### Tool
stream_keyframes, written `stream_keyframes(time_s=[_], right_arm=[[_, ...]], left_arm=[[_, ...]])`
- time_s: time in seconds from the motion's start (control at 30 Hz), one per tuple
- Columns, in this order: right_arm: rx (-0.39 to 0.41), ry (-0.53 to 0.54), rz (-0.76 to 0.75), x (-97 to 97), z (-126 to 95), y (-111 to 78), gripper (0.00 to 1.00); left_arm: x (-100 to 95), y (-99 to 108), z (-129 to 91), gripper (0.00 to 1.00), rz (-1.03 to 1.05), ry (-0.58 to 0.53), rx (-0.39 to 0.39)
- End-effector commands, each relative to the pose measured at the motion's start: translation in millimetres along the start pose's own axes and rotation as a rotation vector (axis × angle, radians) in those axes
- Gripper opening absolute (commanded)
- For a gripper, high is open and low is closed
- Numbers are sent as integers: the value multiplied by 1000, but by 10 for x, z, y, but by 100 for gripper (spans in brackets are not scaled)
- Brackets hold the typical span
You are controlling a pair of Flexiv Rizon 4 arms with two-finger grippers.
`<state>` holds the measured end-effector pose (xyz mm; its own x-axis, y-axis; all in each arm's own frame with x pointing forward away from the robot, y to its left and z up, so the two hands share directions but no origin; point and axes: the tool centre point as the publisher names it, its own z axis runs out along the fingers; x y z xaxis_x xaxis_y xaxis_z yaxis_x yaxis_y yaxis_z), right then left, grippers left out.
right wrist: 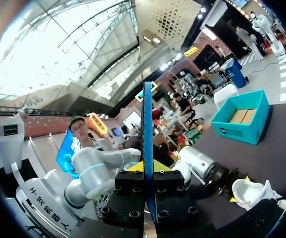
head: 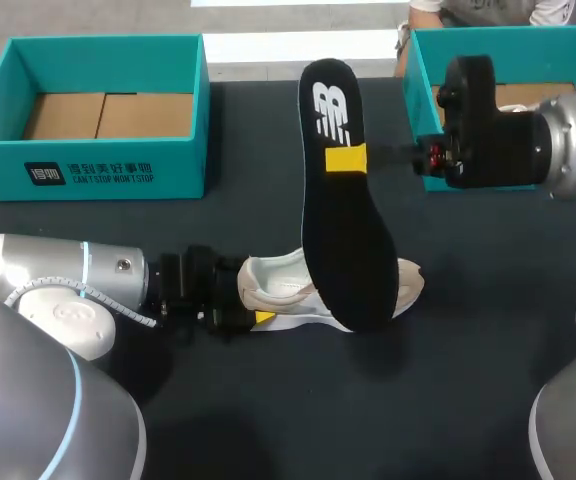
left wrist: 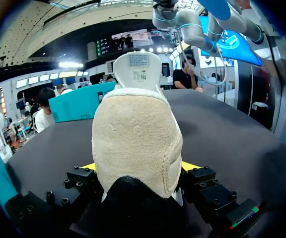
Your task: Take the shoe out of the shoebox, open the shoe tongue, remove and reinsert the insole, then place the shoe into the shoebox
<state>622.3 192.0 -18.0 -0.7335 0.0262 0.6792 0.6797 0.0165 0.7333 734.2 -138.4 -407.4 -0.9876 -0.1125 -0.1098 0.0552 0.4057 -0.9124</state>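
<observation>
- Insole is out of the shoe and held high. The right hand is clamped on it from 2 sides, nearer its upper end. Its lower end dips toward the shoe's opening, which looks like a pose for feeding it back in.
- Shoe stands sole-down on the tabletop, between the 2 arms, tongue lifted. The left hand is clenched on its heel from both sides, probably to keep it from sliding while the insole goes in.
- 2 open teal boxes sit along the far edge. The left box is well apart from the shoe. The right box is just behind the right hand and partly hidden by that arm.
- Near side of the tabletop is bare, so I judge that the freest room for moving. Between the boxes, where the insole's upper end rises, looks tighter.
</observation>
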Motion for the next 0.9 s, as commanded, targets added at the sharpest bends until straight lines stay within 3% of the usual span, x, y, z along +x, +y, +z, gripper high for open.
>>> stream_keyframes(time_s=[0.03,0.9], right_arm=[[10,16,7,9,7,-18,0],[11,-1,-2,10,15,-20,0]], left_arm=[[1,-8,5,0,0,1,-5],[1,-8,5,0,0,1,-5]])
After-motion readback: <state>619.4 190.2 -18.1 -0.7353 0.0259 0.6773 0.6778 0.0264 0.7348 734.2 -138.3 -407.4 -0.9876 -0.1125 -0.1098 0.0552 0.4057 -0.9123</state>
